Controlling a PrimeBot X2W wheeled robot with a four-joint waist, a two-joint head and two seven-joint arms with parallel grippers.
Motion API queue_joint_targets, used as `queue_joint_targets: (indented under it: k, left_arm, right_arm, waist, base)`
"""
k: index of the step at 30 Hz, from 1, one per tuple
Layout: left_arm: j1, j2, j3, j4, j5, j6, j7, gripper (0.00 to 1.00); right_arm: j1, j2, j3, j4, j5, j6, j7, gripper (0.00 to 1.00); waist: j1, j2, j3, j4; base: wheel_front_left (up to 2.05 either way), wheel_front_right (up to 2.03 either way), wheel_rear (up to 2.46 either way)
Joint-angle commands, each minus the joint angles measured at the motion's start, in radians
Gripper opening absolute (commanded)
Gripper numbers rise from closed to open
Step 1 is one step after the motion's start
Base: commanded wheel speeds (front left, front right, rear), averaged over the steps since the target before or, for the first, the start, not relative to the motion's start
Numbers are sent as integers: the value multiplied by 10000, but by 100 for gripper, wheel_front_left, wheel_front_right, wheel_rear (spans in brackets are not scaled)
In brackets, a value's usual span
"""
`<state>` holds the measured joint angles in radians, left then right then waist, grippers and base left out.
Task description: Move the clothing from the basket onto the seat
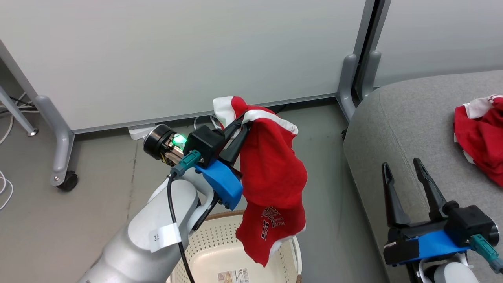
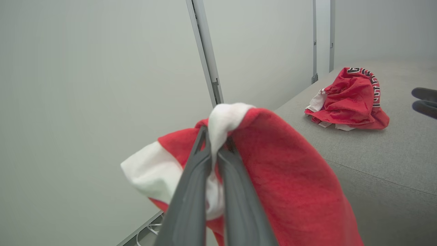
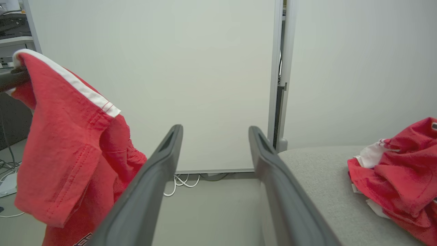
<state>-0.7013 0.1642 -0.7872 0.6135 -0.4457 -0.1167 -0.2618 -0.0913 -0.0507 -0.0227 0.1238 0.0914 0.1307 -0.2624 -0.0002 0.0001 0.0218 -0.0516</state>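
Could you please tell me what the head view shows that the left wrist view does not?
Head view: the basket below the hanging red garment, whose printed lettering faces the camera. Left wrist view: black-lettered trim on the red pile lying on the seat. Both: the left gripper shut on the red garment's white band, plus the red pile and the seat.

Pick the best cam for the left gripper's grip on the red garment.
Left wrist view: the left gripper pinches the red garment by its white band, close up. Head view: garment hangs from it, pinch partly hidden. Right wrist view: mostly hanging cloth.
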Motion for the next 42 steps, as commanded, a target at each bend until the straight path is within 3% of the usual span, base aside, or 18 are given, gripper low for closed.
queue_joint_targets:
  k: [1, 10, 18, 32, 37, 38, 39, 42]
  left_arm:
    - [61, -1, 62, -21, 83, -40, -46, 0]
    - [-123, -77, 176, 1, 189, -86, -48, 0]
    - [-306, -221, 190, -40, 319, -108, -46, 0]
    - [-679, -588, -11, -300, 576, -123, -47, 0]
    - [-702, -696, -142, -414, 594, -132, -47, 0]
    - [-695, -711, -156, -429, 591, -133, -47, 0]
    - [-689, -727, -165, -444, 585, -135, -47, 0]
    - [-660, -744, -186, -437, 570, -138, -47, 0]
  right_arm:
    - [-35, 7, 102, -96, -5, 1, -38, 100]
    - [-1096, -108, 1755, -365, -176, 1, -38, 100]
    - [-2294, -160, 3179, 218, -99, 1, -37, 100]
    - [-4486, -30, 3992, 3552, -537, 1, -23, 100]
    - [-4912, 6, 4121, 4643, -167, 1, -23, 100]
    - [-4964, 5, 4199, 4732, -11, 1, -24, 45]
    - [-5043, 7, 4289, 4762, 97, 1, -26, 0]
    - [-5100, 1, 4500, 4825, 421, 1, -24, 0]
  waist:
    - [2, -1, 29, 21]
    - [2, -1, 205, 66]
    - [2, -1, 406, 170]
    - [2, -1, 1034, 660]
    - [2, -1, 1132, 798]
    - [2, -1, 1138, 815]
    - [2, -1, 1146, 828]
    - [2, -1, 1141, 830]
  base:
    - [0, 0, 0]
    - [0, 0, 0]
    - [0, 0, 0]
    - [0, 0, 0]
    - [0, 0, 0]
    - [0, 0, 0]
    - [0, 0, 0]
    - [0, 0, 0]
